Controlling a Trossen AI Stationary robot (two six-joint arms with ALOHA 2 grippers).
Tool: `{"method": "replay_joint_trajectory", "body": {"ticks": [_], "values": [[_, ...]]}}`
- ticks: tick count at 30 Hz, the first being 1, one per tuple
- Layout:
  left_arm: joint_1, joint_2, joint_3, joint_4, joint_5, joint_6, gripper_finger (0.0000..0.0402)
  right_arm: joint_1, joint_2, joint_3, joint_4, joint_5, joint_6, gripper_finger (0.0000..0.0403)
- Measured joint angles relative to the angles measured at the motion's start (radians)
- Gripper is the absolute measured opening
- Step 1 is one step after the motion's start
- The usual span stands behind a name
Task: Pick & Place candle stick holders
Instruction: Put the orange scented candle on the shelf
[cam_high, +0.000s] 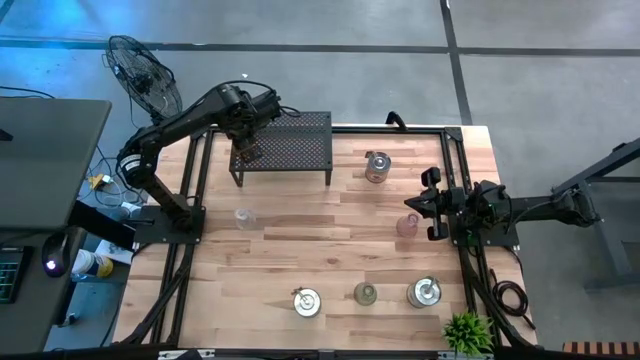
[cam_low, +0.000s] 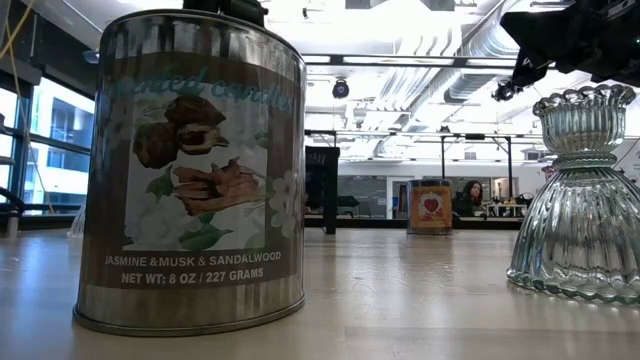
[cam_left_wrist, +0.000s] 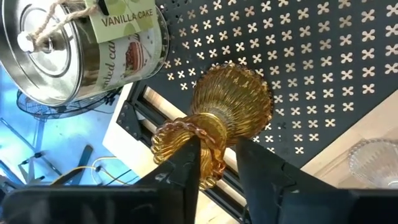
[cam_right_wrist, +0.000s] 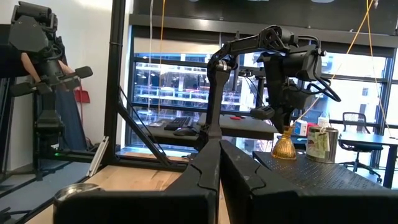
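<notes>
My left claw (cam_left_wrist: 217, 168) sits over the left end of the black perforated rack (cam_high: 290, 148), fingers parted a little and straddling the top rim of the amber holder (cam_left_wrist: 214, 127). From the wrist view I can't tell whether the pads are touching the glass or have just cleared it. The holder stands upright on the rack on its flared base, so its long axis runs straight up into the claw; I judge the coming move to turn on exactly that, a clean lift straight up along that axis so neither finger tips it. A silver candle tin (cam_left_wrist: 81, 46) labelled vanilla cake stands just beside it on the rack, close enough to mind on the way out.

My right claw (cam_right_wrist: 219, 162) is pinched shut on nothing and waits at the counter's (cam_high: 330, 260) right edge, near the pink holder (cam_high: 408, 225).

Out on the counter lie a clear holder (cam_high: 243, 216) near the left arm, a silver one (cam_high: 377, 167) beside the rack, and along the front edge two more silver ones (cam_high: 306, 301) (cam_high: 424, 292) with an olive holder (cam_high: 366, 293) between them.
</notes>
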Motion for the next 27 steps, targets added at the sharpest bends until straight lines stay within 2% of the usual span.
{"method": "replay_joint_trajectory", "body": {"ticks": [9,16,21,24,27], "values": [[0.0,0.0,0.019,-0.023,-0.054,-0.015,0.0176,0.0,0.0,0.0,0.0,0.0,0.0,0.0],[0.0,-0.002,0.137,-0.025,-0.071,-0.015,0.0182,0.0,0.0,0.0,-0.007,0.006,-0.011,0.0],[-0.067,-0.004,0.232,-0.025,-0.11,-0.015,0.0161,0.0,0.0,0.0,-0.016,0.016,-0.011,0.0],[-0.159,-0.039,0.236,-0.006,-0.129,-0.017,0.0122,0.0,0.0,0.0,-0.025,0.016,-0.011,0.0],[-0.281,-0.113,0.177,0.09,-0.136,-0.041,0.0067,0.0,0.0,0.0,-0.044,0.017,-0.011,0.0]]}}
